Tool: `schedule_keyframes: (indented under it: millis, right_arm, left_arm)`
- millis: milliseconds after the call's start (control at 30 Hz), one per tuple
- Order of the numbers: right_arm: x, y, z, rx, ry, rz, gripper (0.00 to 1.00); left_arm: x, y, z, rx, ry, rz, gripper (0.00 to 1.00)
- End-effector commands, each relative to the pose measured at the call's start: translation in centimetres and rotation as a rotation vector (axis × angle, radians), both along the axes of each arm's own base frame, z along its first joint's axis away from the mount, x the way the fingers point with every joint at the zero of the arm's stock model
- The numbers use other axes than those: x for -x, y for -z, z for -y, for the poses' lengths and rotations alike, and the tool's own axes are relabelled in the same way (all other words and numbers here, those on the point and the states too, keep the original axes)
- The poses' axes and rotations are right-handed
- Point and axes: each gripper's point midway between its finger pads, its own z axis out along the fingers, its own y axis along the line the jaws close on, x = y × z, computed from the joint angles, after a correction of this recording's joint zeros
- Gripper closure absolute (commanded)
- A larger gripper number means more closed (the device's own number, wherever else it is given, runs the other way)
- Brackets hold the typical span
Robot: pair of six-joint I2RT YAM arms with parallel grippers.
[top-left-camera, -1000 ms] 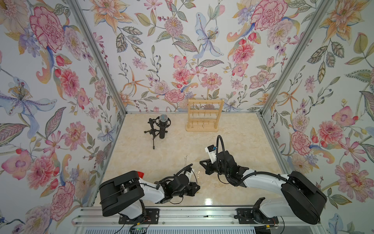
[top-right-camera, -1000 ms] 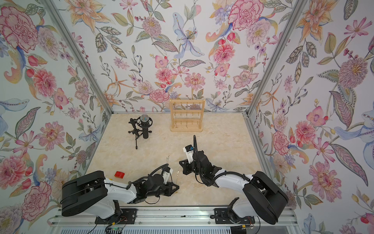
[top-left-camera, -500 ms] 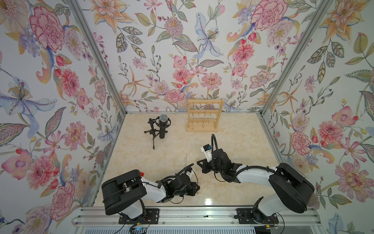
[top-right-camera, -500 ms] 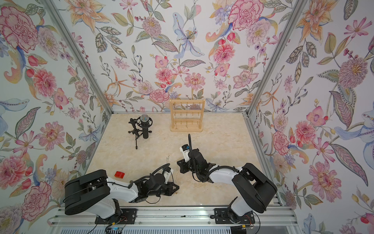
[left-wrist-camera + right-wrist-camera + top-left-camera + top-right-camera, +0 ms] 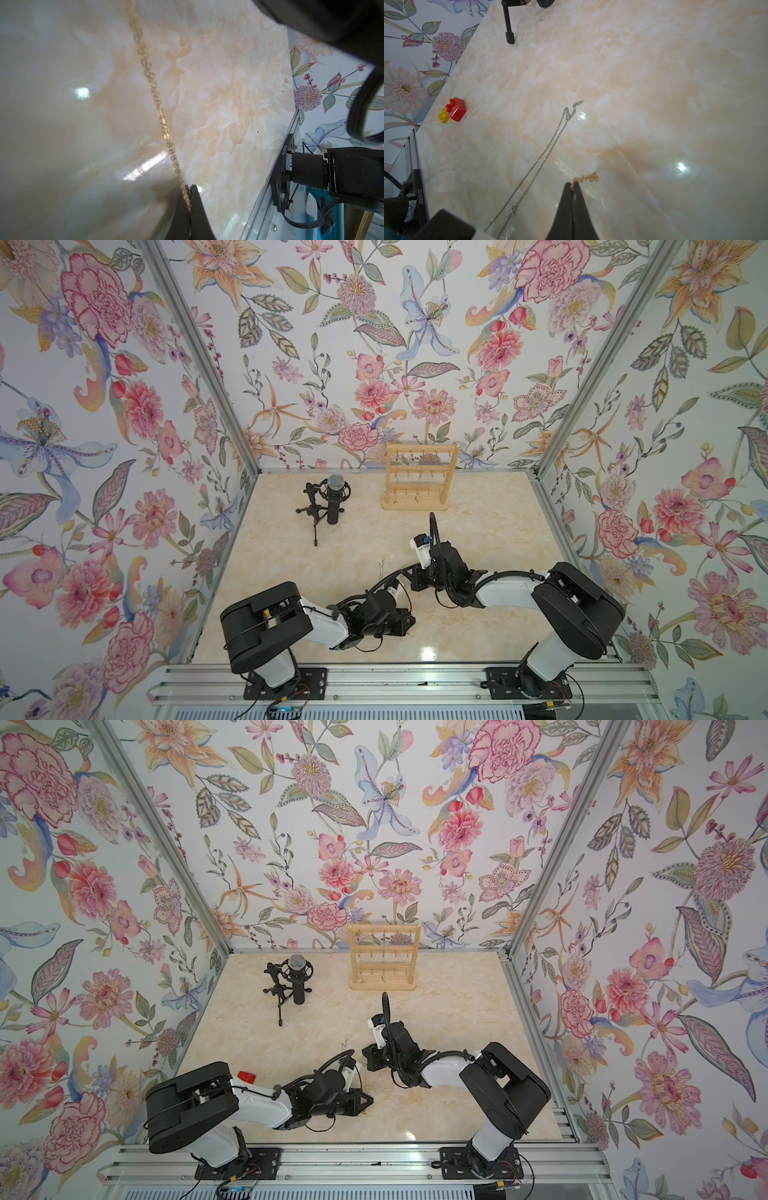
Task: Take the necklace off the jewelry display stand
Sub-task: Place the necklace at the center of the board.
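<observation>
Main risk from where I stand: both grippers seem to be pinching one thin gold chain (image 5: 154, 93). If the arms spread too far, it could snap or slide out of a pinch. If they close in, slack could drop onto the silver chain (image 5: 550, 145) lying loose on the table (image 5: 654, 83) just beside the right gripper (image 5: 572, 185), and the two could tangle. A release low over that silver chain would cause the same mess. Whether it really is one chain is my guess, since the span between the arms is too fine to trace in the top views. Left gripper (image 5: 189, 187): jaws fully closed on the gold chain. The links pass between the fingers and run straight out ahead of the tips, looking fairly taut, close above the table. Right gripper: jaws also closed, nipping a gold chain right at the tips, with a short curl of links sticking out past them and resting on or just over the table. The jewelry display stand (image 5: 419, 477) is well apart from both grippers, far out ahead of them against the back wall. Something thin hangs on its hooks, too small to tell what. The gold necklace looks to be off it already. A microphone (image 5: 334, 497) on a black tripod stands beside the stand. A red and yellow toy brick (image 5: 453, 111) sits well off to the left gripper's side.
</observation>
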Motion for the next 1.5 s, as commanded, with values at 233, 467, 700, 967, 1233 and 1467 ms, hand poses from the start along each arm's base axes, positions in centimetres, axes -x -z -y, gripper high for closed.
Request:
schedule_keyframes:
  millis: [233,467,700,967,1233,1467]
  right_arm:
    - [-3.1,-1.7,-0.7,-0.073,0.061,0.048,1.0]
    - [-3.7,-1.4,-0.6,-0.097,0.078,0.032,0.98]
    - [-4.0,-1.7,-0.4,-0.126,0.087,0.023,0.93]
    - [-3.7,-1.7,0.1,-0.142,0.11,0.014,0.86]
    - [-3.4,-2.0,0.5,-0.156,0.111,0.015,0.85]
    - [-2.1,-1.8,0.1,-0.147,0.064,-0.037,0.85]
  left_arm:
    - [1.4,3.9,-2.8,-0.131,-0.006,-0.112,1.0]
    - [1.7,4.2,-3.1,-0.127,-0.004,-0.138,1.0]
    - [2.4,4.5,-3.4,-0.129,0.003,-0.166,1.0]
    - [2.8,4.7,-3.4,-0.125,0.017,-0.186,1.0]
    - [3.3,4.7,-3.4,-0.121,0.026,-0.197,1.0]
    - [3.4,4.6,-3.8,-0.12,0.013,-0.194,1.0]
